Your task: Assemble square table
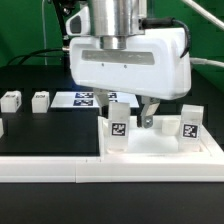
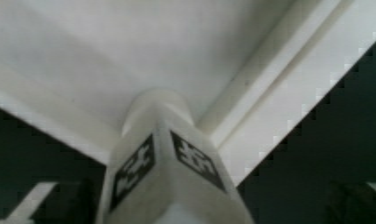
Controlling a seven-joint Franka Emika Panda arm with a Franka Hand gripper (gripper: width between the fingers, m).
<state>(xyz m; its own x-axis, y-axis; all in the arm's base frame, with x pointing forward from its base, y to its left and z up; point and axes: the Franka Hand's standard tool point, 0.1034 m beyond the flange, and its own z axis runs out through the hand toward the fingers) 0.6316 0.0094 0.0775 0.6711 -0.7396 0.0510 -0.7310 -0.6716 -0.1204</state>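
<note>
The gripper [image 1: 132, 115] hangs low over the square table top [image 1: 160, 148], which lies flat on the black table [image 1: 50, 135] toward the exterior view's right, raised rim up. A leg [image 1: 118, 124] stands upright at the top's corner on the exterior view's left, tag facing the camera. A second leg [image 1: 190, 122] stands upright at the corner on the right. Whether either is seated in a socket can't be told. The fingers [image 1: 148, 113] look spread: in the wrist view the leg [image 2: 167, 165] sits approx. in the middle w/ dark gaps on both sides, and nothing pinches it. Behind it the wrist view shows the square table top [image 2: 96, 60] as a pale surface w/ a rim line running diagonally. Loose legs [image 1: 40, 100] lie on the black table at the exterior view's left, well apart from the top; one is cut off by the frame edge. The marker board [image 1: 85, 98] lies flat behind the gripper, btwn the loose legs & the top. A long white border rail [image 1: 50, 172] runs across the black table.
</note>
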